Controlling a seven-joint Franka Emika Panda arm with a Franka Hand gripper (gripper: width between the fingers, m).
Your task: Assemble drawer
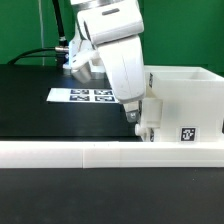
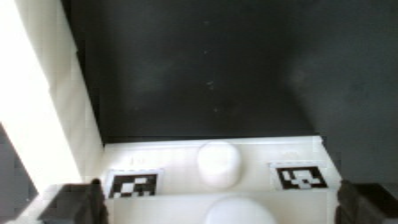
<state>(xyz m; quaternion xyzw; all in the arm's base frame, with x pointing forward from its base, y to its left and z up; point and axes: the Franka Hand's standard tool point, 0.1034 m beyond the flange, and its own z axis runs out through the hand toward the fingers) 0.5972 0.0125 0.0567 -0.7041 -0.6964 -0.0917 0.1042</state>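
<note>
Gripper [image 1: 138,117] hangs over small white plastic knobbed tray [image 2: 214,163] beside big white cube-like casing [image 1: 185,100] near long low white wall [image 1: 110,153], fingers [image 2: 64,203] spread, empty; judged best: centre on knob [image 2: 215,163], descend straight.

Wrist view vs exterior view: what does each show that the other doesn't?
Wrist only: a small tray's front face with its knob between two marker tags, and the dark fingertips flanking it.
Exterior only: the marker board, the long low white wall, the arm.
Both: the white casing and the black table.
</note>
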